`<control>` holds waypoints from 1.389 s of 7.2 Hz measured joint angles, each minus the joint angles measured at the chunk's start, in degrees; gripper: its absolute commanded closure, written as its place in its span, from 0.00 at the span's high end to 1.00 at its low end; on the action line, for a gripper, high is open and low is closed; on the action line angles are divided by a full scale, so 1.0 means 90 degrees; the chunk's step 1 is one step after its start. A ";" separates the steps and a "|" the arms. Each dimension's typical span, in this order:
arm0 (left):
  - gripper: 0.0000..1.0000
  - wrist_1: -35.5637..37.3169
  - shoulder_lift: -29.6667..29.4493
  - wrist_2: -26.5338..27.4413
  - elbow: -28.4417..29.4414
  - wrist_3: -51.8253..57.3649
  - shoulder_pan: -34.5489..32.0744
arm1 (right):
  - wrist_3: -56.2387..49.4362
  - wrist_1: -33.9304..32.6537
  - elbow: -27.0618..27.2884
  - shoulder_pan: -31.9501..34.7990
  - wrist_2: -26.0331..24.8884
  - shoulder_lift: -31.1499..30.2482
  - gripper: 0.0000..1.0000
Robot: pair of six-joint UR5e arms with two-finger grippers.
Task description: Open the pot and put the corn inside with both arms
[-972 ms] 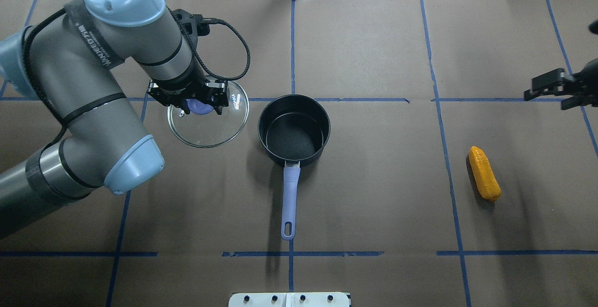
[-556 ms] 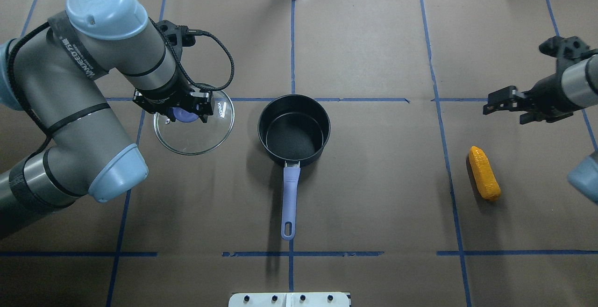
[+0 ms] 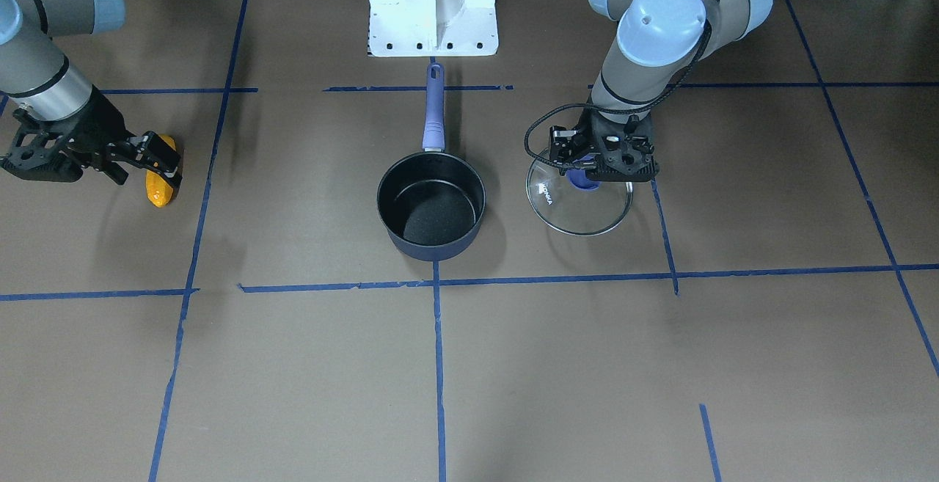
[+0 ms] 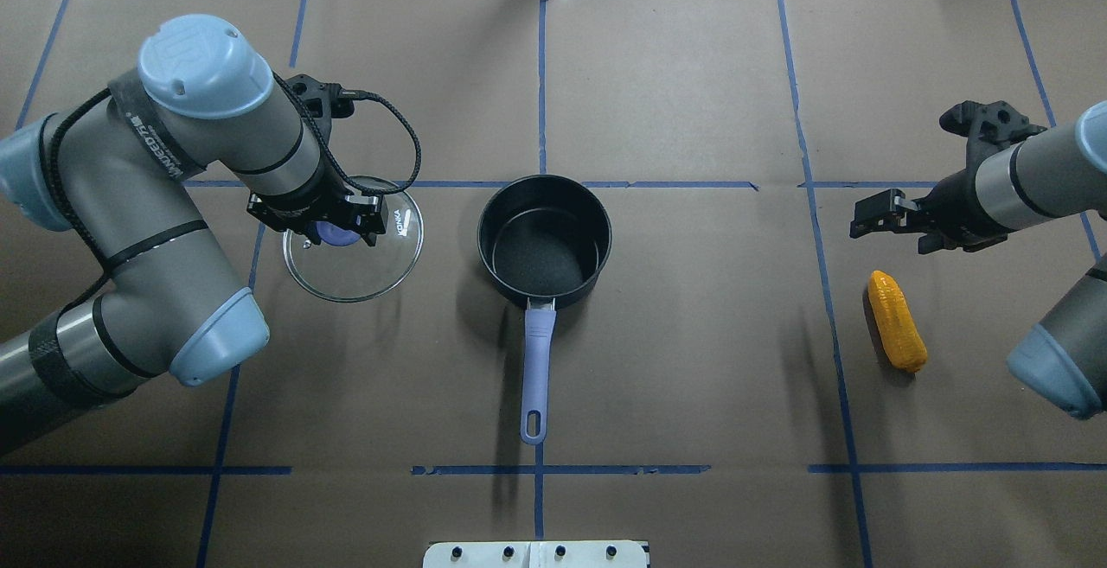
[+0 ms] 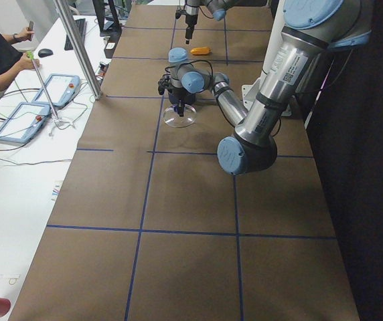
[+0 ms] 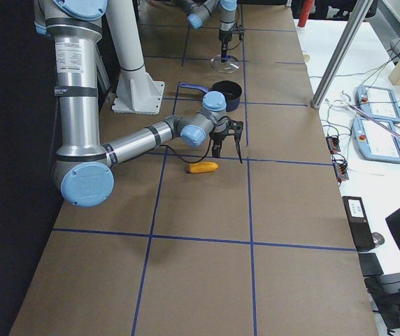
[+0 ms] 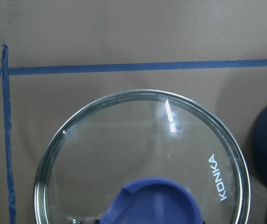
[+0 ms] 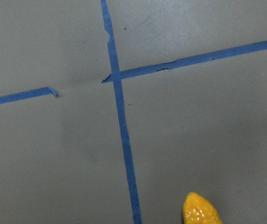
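While the pot (image 4: 545,261) stands open at the middle of the brown worktop (image 4: 692,378), its lavender handle (image 4: 536,369) runs straight out toward 6 o'clock in the overhead view, so the pot's long axis lies on the 12-to-6 line with the handle end nearest the robot's white base mount (image 3: 433,5). The pot's black inside holds nothing. Its round glass lid (image 4: 380,265) is at 9 o'clock of the pot, just beside it and not touching. The left arm (image 4: 173,205) reaches down over the lid, and the left jaws are closed on the lid's blue knob (image 4: 333,235). The lid's rim hangs clear of the worktop. The corn (image 4: 897,320) lies flat at 3 o'clock of the pot, well apart from it, just past a blue tape line (image 4: 826,291). The cob's long axis runs roughly from 11 to 5 o'clock, with the narrower tip toward 11. The right arm (image 4: 1029,175) comes in from 3 o'clock, and the right jaws hang near the corn at about its 12 o'clock, spread wide with nothing between them. In the right wrist view only the corn's tip shows, at the bottom edge.
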 measured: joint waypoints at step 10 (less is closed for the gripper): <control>0.25 -0.0072 0.0114 0.0002 0.0034 0.0003 0.0067 | -0.0028 -0.0003 -0.0224 -0.0779 -0.0491 -0.0475 0.00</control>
